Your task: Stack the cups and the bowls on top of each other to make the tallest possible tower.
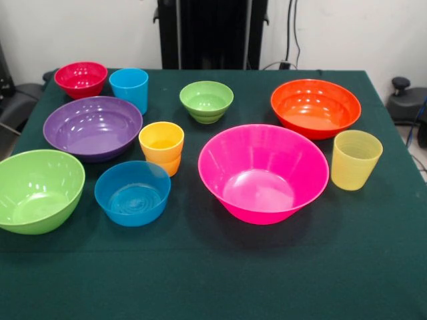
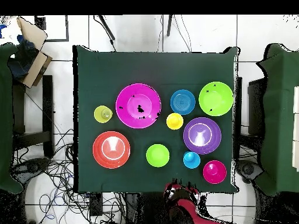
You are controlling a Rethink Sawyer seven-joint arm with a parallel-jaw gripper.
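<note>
All cups and bowls stand apart, upright, on the green table; there is no tower. The big pink bowl (image 1: 263,175) is at the centre front. The orange bowl (image 1: 315,107) and the pale yellow cup (image 1: 355,159) are to its right. The small green bowl (image 1: 206,100) is behind it. On the left are the orange-yellow cup (image 1: 161,147), mid blue bowl (image 1: 132,192), purple bowl (image 1: 93,127), lime bowl (image 1: 37,190), sky blue cup (image 1: 129,88) and small red bowl (image 1: 81,78). My gripper (image 2: 175,190) is drawn back at the table's edge and shows only in the overhead view.
The table (image 1: 220,280) has a dark green cloth. The black pedestal (image 1: 212,33) stands behind its far edge. Chairs (image 2: 279,116) stand at both sides and cables (image 2: 52,175) lie on the floor.
</note>
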